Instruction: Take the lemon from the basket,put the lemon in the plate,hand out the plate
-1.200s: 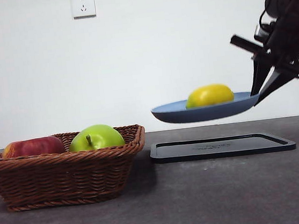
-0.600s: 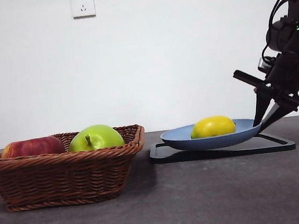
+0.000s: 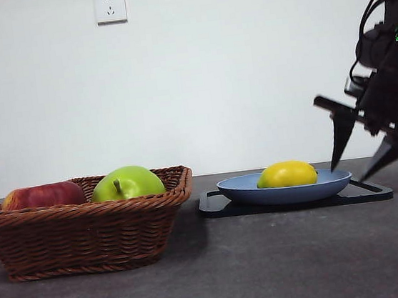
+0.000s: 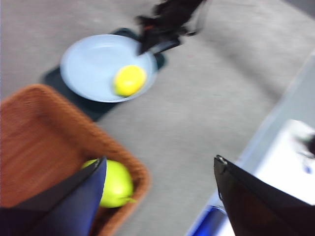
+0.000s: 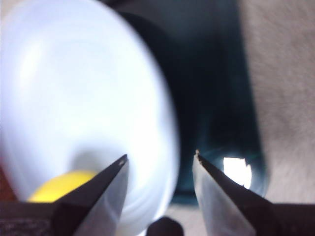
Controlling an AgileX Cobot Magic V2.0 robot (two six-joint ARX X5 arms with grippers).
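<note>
Only left wrist view shows basket (image 4: 44, 132) interior; right hand (image 3: 363, 170) open.

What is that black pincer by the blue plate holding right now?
Nothing. The right pincer is open beside the plate's rim, which rests on the black tray with the lemon in it. The left pincer is open too.

- No text, label, brand, number or sign can be read in any view.
- The wall socket (image 3: 111, 6) carries a small mark, too tiny to make out.
</note>
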